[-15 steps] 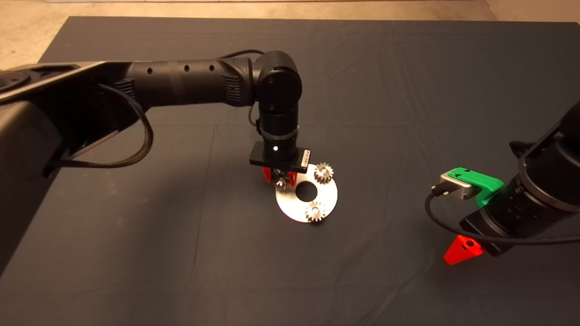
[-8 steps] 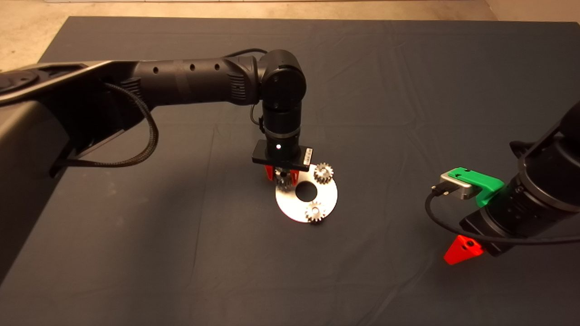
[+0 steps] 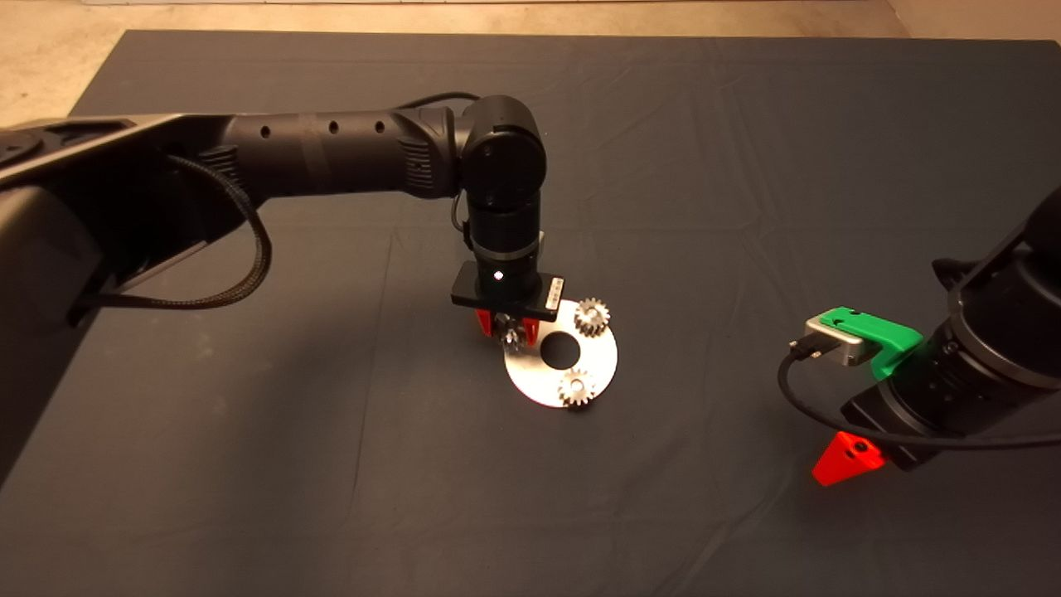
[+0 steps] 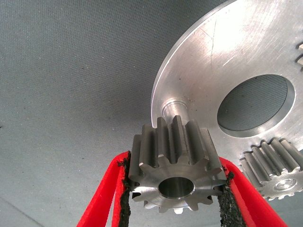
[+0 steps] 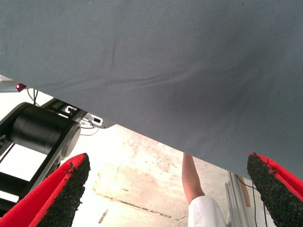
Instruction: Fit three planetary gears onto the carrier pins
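The left gripper [image 4: 175, 189] is pinching the third gear [image 4: 176, 163] beside the bare pin [image 4: 174, 106]; centring its hole matters before lowering. The right gripper [image 5: 165, 189] is idling, fingers wide.

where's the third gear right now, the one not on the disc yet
In the left wrist view, the third gear is clamped in the left hand, just above the bare pin at the disc's edge.

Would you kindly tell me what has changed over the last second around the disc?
The left gripper, shut on the third gear, shifted only slightly and stayed over the disc's rim, where the bare pin stands. The two seated gears, the disc and the parked right gripper stayed put.
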Robot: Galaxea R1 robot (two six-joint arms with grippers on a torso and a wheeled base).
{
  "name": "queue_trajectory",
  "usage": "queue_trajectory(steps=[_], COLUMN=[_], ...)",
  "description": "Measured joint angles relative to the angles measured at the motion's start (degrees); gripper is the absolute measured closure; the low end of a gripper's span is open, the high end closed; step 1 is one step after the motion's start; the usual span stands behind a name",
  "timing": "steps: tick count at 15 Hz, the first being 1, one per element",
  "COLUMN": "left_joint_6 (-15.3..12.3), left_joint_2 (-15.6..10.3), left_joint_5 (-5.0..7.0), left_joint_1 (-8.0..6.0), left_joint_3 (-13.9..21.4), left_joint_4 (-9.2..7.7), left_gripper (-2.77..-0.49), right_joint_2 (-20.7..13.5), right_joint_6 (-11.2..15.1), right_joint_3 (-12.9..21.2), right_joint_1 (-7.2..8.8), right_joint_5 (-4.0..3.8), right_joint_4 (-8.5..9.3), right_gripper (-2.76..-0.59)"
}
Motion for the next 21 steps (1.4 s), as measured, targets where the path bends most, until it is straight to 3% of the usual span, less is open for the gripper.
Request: queue_trajectory(steps=[21], left_joint_6=[0.1], left_joint_2=[0.5], left_joint_5=[-0.02], left_joint_1=[-0.02], left_joint_3=[-1.0], left_joint_4=[0.63], left_gripper=[-1.0], right_joint_2=[-0.1], right_joint_6=[0.0], right_joint_3=[0.2], right_joint_1=[0.0], right_joint_5=[-0.02], right_joint_4=[0.02], right_gripper=[-2.47])
